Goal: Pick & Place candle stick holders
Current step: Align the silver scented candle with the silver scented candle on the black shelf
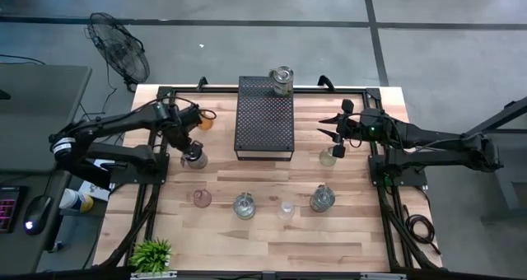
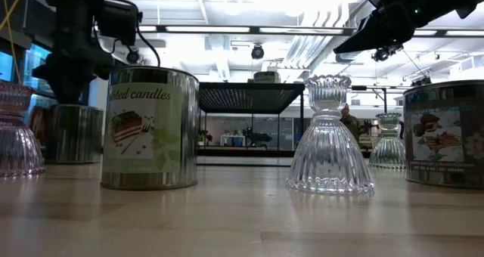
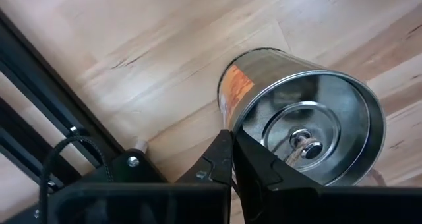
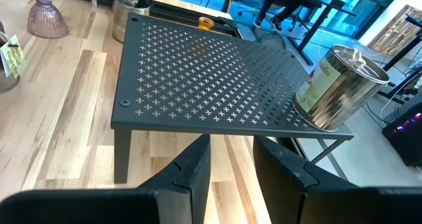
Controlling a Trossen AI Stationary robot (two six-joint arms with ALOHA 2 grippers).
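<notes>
Candle stick holders: small glass pieces and silvery tins are spread over the wooden table [image 1: 247, 247]. Only one sits on the tray so far, so the job looks barely begun.
Left arm: the left gripper [image 1: 188, 142] reaches down from the left edge onto a silvery tin [image 1: 194, 157].
Left fingers: they are pressed together at the tin's rim and seem to pinch its thin wall, one inside and one outside. A rim pinch suits a wide tin that the fingers probably could not span.
Gripped tin: it is round and shiny, with an orange label and a wick in its open top, and it stands on the wood left of the tray.
Amber holder [image 1: 204, 120]: a small orange one just beyond the left gripper, near the table's frame.
Front row: a pinkish ribbed glass holder [image 2: 13, 136], a labelled tin [image 2: 150, 128], a clear ribbed holder [image 2: 330, 136] with a bell-shaped foot, and another tin [image 2: 446, 132]. All are upright and spaced apart, so each can be reached on its own.
Black perforated tray [image 1: 265, 136]: it stands on legs at the middle back and is likely the drop-off place.
Placed tin [image 1: 282, 80]: it sits upright at the tray's far end.
Right arm: the right gripper [image 1: 323, 125] hovers beside the tray's right edge, aimed across it.
Right fingers: they are apart with nothing between them.
Clear holder on the right [image 1: 328, 156]: it stands near the right gripper, not touched.
</notes>
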